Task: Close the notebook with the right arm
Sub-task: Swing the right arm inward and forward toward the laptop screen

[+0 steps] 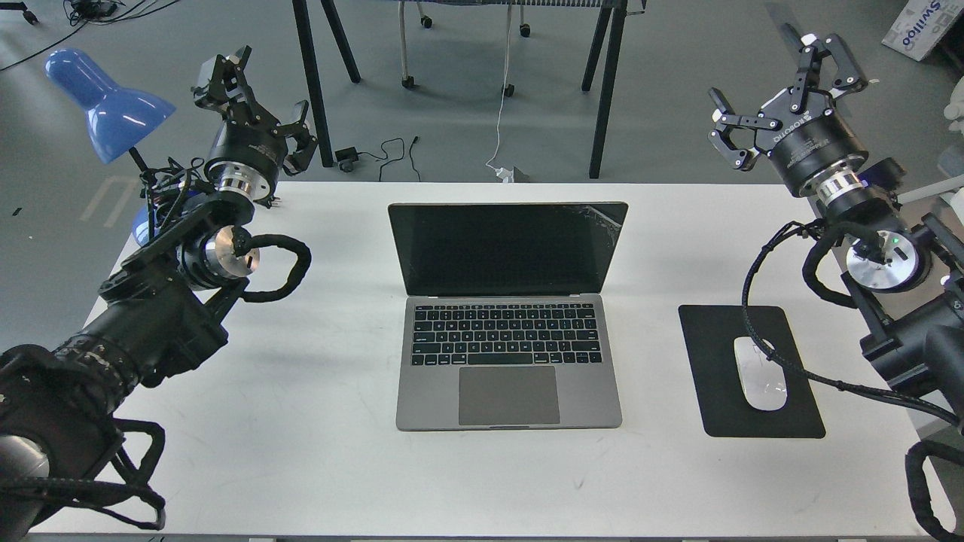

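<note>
The notebook (pixel 508 316) is a space-grey laptop standing open in the middle of the white table (pixel 316 421). Its black screen faces me and is cracked at the upper right corner. My right arm (pixel 866 226) comes in from the right edge; its gripper (pixel 783 83) is raised beyond the table's far right corner, open, fingers spread wide with nothing between them. It is well to the right of the notebook's lid and apart from it. My left gripper (pixel 263 98) is held up over the far left corner, open and empty.
A black mouse pad (pixel 723 406) with a white mouse (pixel 759 373) lies right of the notebook, under a cable loop of the right arm. A blue lamp (pixel 105 105) stands at the far left. Table legs and cables sit on the floor behind.
</note>
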You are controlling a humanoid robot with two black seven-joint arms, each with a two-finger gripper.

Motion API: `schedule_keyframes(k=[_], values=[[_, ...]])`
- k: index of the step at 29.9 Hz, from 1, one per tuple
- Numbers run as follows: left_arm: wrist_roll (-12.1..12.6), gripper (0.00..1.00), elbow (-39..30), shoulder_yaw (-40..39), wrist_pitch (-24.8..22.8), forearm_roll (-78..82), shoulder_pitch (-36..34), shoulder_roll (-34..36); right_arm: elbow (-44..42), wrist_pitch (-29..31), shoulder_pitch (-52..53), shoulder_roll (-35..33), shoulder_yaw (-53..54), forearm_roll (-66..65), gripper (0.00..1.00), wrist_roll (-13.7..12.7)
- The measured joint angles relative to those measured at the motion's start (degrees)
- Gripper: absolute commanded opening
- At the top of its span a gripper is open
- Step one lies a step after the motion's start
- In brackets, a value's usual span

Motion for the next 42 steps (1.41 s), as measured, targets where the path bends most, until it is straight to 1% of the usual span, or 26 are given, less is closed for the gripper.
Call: schedule_keyframes(k=[11, 17, 29, 36, 42], values=[[0.0, 1.0, 0.0, 0.27, 0.43, 0.03, -0.08, -0.06, -0.01, -0.98, -0.1, 0.79, -0.92, -0.08, 1.0, 0.0], [0.0, 1.0, 0.0, 0.27, 0.3, -0.01, -0.09, -0.02, -0.83, -5.18, 1.98, 3.12, -2.35, -0.75, 1.0, -0.19], [0.0, 1.0, 0.0, 0.13, 0.29, -0.01, -0.08, -0.02, -8.51, -15.38, 15.13, 8.04, -18.12, -1.05, 1.0, 0.0], [0.0, 1.0, 0.0, 0.02, 0.29, -0.01, 0.0, -0.03, -11.31, -19.58, 20.61, 11.1, -26.05, -1.21, 1.0, 0.01], [0.0, 1.0, 0.0, -0.09, 0.29, -0.01, 0.0, -0.03, -12.19, -21.51, 22.2, 13.27, -31.83, -1.32, 1.0, 0.01]])
